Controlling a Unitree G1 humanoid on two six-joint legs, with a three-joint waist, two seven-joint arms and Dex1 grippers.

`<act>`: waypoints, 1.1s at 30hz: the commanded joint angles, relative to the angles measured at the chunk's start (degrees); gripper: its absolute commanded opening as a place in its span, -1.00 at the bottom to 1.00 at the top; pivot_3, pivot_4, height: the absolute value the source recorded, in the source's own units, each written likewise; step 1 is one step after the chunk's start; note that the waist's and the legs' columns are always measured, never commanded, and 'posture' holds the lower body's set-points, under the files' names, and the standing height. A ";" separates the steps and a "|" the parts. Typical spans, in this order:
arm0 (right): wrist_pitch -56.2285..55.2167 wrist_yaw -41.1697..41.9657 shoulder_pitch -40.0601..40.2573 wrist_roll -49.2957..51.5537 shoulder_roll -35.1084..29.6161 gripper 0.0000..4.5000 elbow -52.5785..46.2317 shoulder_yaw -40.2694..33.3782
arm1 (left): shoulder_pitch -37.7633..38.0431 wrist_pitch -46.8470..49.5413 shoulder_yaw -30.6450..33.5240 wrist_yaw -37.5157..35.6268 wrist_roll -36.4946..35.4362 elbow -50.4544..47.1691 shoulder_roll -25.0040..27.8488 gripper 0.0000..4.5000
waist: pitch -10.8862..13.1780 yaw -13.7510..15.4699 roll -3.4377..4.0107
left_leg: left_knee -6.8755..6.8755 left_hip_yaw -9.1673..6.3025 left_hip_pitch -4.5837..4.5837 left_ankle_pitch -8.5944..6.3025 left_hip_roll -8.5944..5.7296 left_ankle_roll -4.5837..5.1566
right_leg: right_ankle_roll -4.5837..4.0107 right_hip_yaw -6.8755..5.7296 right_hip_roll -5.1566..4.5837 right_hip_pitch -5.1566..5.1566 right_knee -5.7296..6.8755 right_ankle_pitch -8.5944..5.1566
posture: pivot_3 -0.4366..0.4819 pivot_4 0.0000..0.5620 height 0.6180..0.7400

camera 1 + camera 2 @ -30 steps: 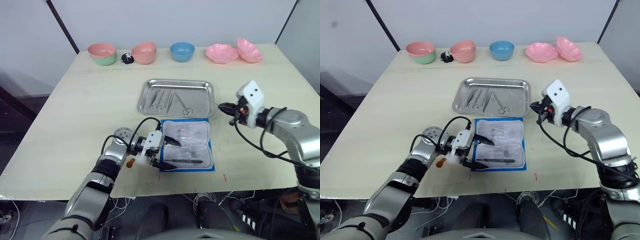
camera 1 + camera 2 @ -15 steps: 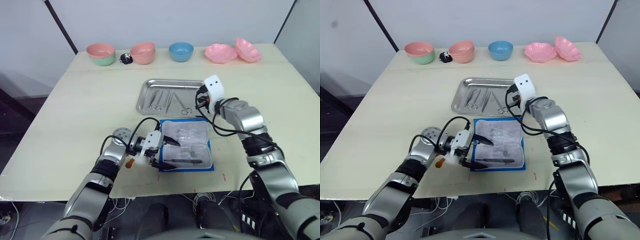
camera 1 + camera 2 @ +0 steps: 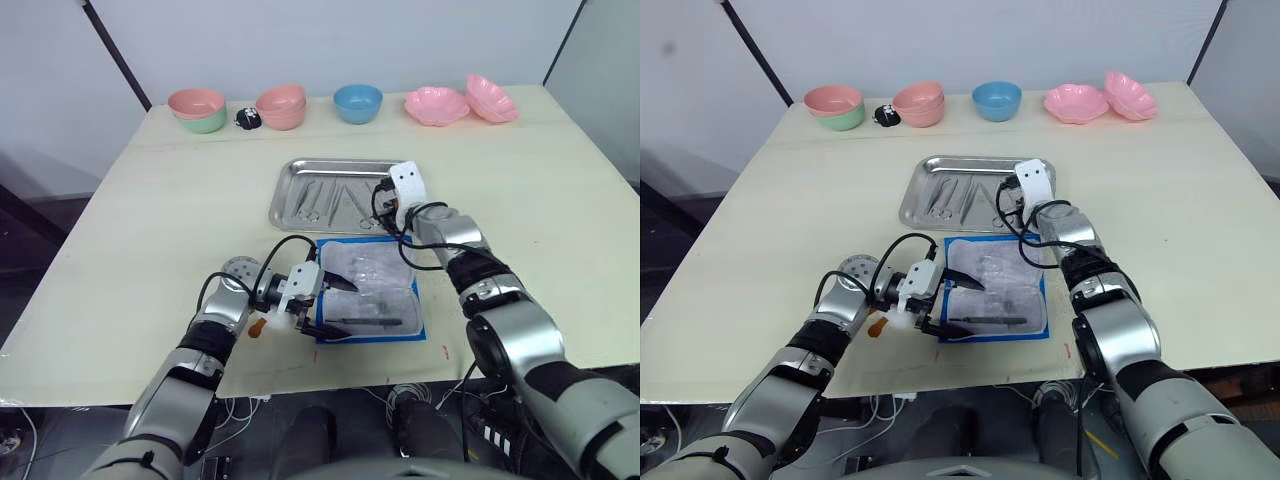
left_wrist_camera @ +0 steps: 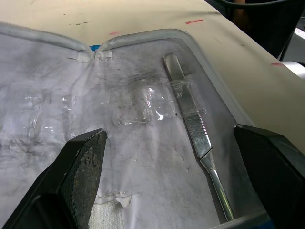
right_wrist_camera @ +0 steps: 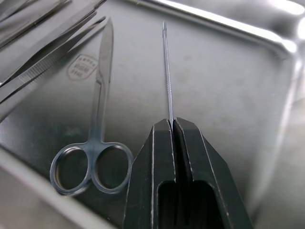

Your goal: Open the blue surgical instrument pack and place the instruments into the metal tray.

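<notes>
Pack opened, most instruments already trayed, one still in the pouch

A thin probe (image 5: 167,71) was held clamped in the right gripper (image 5: 174,125) over the metal tray (image 3: 290,176) at frame centre, beside scissors (image 5: 95,138); the left gripper (image 3: 333,306), fingers apart, was poised at the blue surgical instrument pack (image 3: 372,335), lower centre, where one scalpel handle (image 4: 190,124) remained

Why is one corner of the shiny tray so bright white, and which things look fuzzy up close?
Right wrist view: the room's light bounces off the metal tray's rim as white glare; the right claw, shut on a thin probe, looks soft, the scissors sharper. Left wrist view: the left claw's fingers blur, while the scalpel handle stays clear.
</notes>
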 commanded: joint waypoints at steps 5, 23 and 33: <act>-4.40 2.61 -2.58 -0.68 1.04 -0.86 4.02 -1.28 | 4.05 1.33 -3.17 0.73 5.19 3.50 1.41 1.00 | 0.00 -0.11 0.00 | 0.00 0.00 0.00 0.00 0.00 0.00 | 0.00 0.01 0.00 0.00 0.00 0.00 | -0.05 -0.47 1.00; -8.00 9.28 1.05 -0.46 -2.55 0.97 -12.07 -1.85 | 3.23 1.07 -3.30 0.20 5.24 4.42 1.23 1.00 | 0.00 -0.43 -0.01 | 0.00 -0.01 -0.05 0.00 0.00 0.00 | 0.00 0.00 -0.01 -0.04 0.00 0.00 | -0.05 -0.47 1.00; -5.89 23.87 21.13 4.78 -9.30 0.97 -44.15 1.26 | 2.36 0.76 -3.53 -0.48 5.28 5.17 0.93 1.00 | 0.03 -0.20 -0.06 | 0.00 -0.02 -0.10 0.00 -0.01 0.00 | 0.02 0.03 0.00 -0.07 0.00 0.00 | -0.05 -0.47 1.00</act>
